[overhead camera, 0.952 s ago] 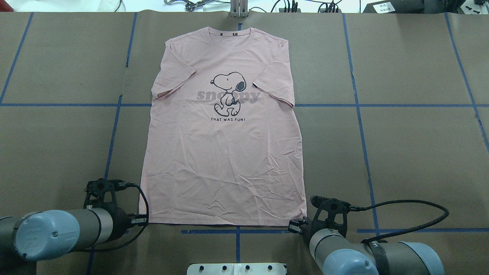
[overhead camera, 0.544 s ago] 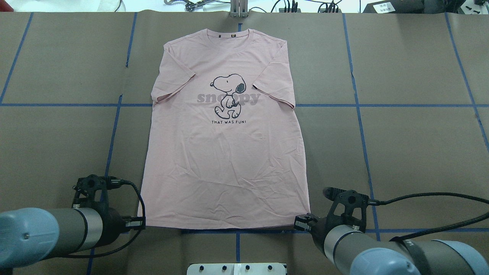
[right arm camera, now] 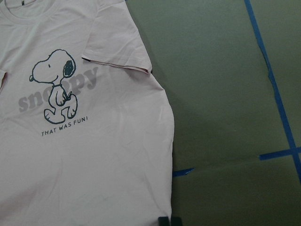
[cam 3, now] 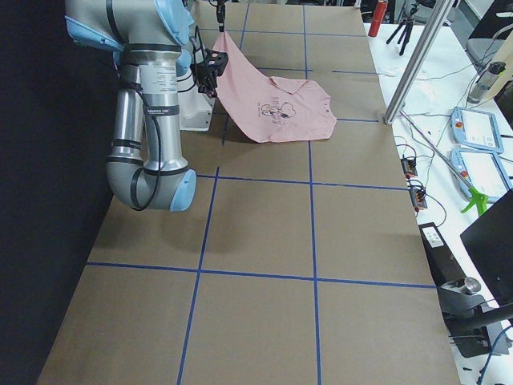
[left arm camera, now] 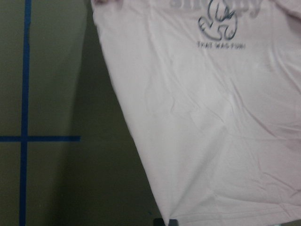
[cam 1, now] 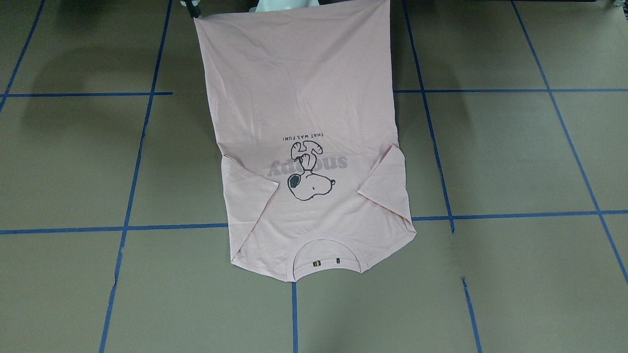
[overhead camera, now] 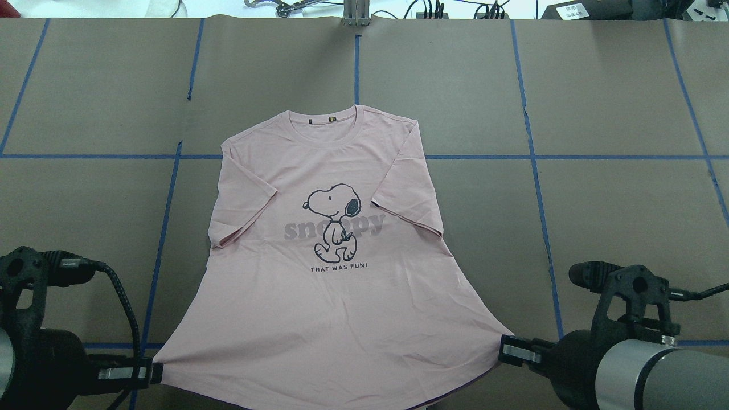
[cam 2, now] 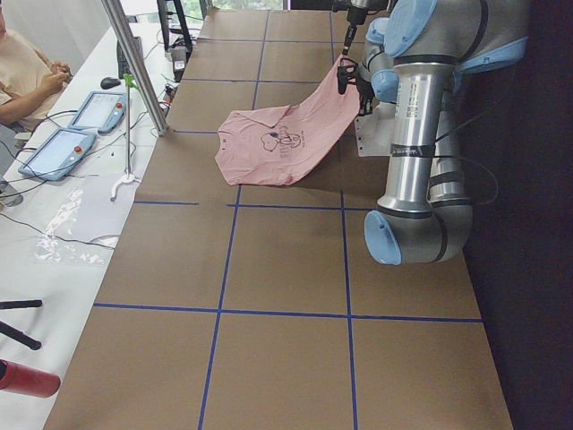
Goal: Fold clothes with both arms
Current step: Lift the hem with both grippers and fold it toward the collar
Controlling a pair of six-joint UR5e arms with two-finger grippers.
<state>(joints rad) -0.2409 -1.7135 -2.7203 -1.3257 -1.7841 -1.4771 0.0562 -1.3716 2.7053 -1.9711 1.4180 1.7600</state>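
The pale pink T-shirt (overhead camera: 336, 319) with a dark cartoon-dog print lies front up, its collar on the table. Its hem is lifted off the table and stretched wide towards the robot. My left gripper (overhead camera: 151, 373) is shut on the left hem corner. My right gripper (overhead camera: 504, 348) is shut on the right hem corner. In the front-facing view the shirt (cam 1: 304, 98) hangs from the top edge and the right gripper (cam 1: 194, 10) barely shows. The wrist views show the cloth (left arm camera: 211, 141) (right arm camera: 94, 155) running from each pinched corner down to the table.
The table (overhead camera: 626, 216) is covered in brown paper with a grid of blue tape lines (overhead camera: 535, 171). A metal post (overhead camera: 356, 14) stands at the far edge. An operator (cam 2: 27, 72) and tablets (cam 2: 54, 148) are beyond the far side.
Both grippers have moved back towards the robot, up and apart. They have dragged the shirt nearer, raised its hem off the table and stretched it wide.
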